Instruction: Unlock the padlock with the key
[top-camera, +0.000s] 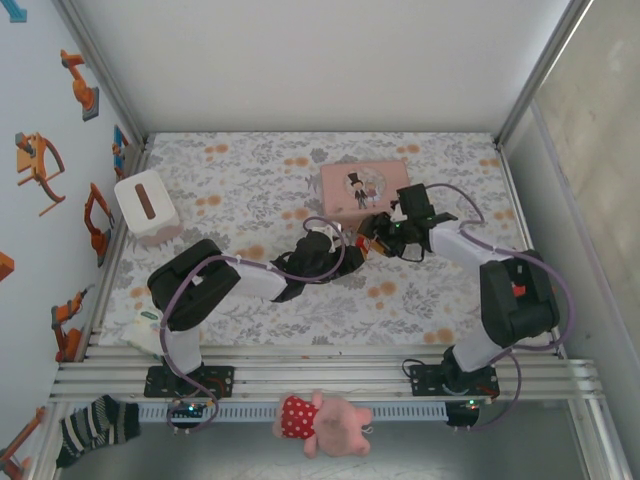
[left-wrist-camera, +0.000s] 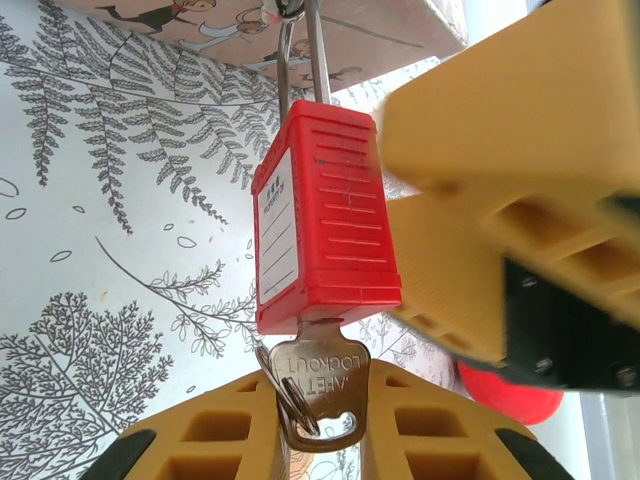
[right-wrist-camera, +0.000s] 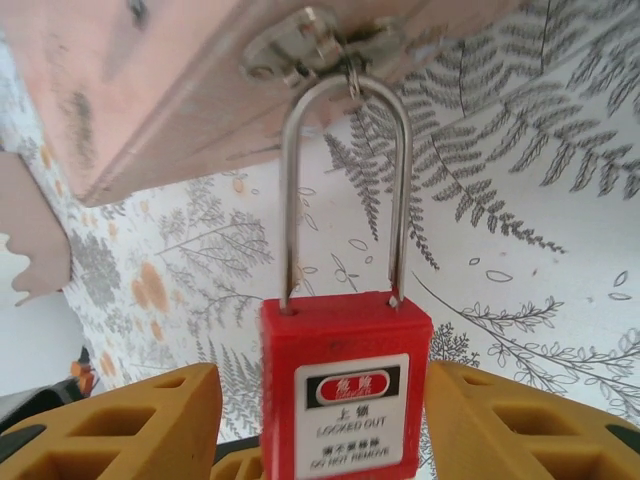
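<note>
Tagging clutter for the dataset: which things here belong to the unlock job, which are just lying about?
Job: padlock; key in its base; pink box it hangs from; left gripper, jaws shut on the key; right gripper, jaws either side of the padlock.
Lying about: white tissue box; striped sock; pink plush pig.

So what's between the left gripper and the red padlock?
The key, in the bottom of the padlock, pinched by the left gripper; left wrist view shows it.
</note>
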